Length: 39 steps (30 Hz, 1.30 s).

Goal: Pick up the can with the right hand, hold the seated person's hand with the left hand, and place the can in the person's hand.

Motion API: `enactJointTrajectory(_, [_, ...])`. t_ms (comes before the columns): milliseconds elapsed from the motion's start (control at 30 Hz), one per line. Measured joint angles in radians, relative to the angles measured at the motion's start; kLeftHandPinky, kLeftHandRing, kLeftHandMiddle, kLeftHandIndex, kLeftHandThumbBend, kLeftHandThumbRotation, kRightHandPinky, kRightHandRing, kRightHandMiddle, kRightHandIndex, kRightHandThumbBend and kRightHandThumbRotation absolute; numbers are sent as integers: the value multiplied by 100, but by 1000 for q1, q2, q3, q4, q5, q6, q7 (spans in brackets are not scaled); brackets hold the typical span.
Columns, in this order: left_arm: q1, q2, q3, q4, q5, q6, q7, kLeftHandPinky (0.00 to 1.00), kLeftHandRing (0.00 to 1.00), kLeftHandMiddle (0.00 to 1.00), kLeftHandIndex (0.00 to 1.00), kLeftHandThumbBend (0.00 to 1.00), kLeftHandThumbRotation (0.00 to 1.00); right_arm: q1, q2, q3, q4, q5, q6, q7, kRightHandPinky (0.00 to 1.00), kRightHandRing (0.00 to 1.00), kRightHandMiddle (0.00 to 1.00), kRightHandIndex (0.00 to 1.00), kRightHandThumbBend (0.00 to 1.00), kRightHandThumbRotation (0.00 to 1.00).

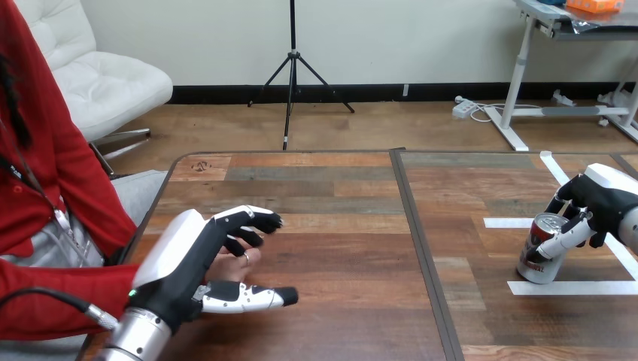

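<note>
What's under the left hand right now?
The person's hand, fingertips poking out beneath the left hand. Its palm and wrist are covered, but it is not gripped.

Left hand loosely open, right hand with fingers curled.

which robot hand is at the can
The right robot hand, its fingers curled around the can; the left robot hand lies over the person's hand.
</note>
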Motion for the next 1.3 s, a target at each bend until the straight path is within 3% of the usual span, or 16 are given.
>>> enactJointTrajectory(467, [18,72,-1,-182,116,126,-23,64,76,79,77,100,26,0,2,-5,-4,25,0,7,38,40,44,49,78,0])
enactJointTrajectory(767, [12,120,-4,-286,149,186,-23,61,75,78,76,100,22,-2,4,-13,-28,56,-1,9,39,41,44,49,78,0])
enactJointTrajectory(1300, [-15,165,-45,-311,163,233,40,60,74,78,75,100,19,-31,5,-14,-56,72,-1,9,37,41,45,48,79,0])
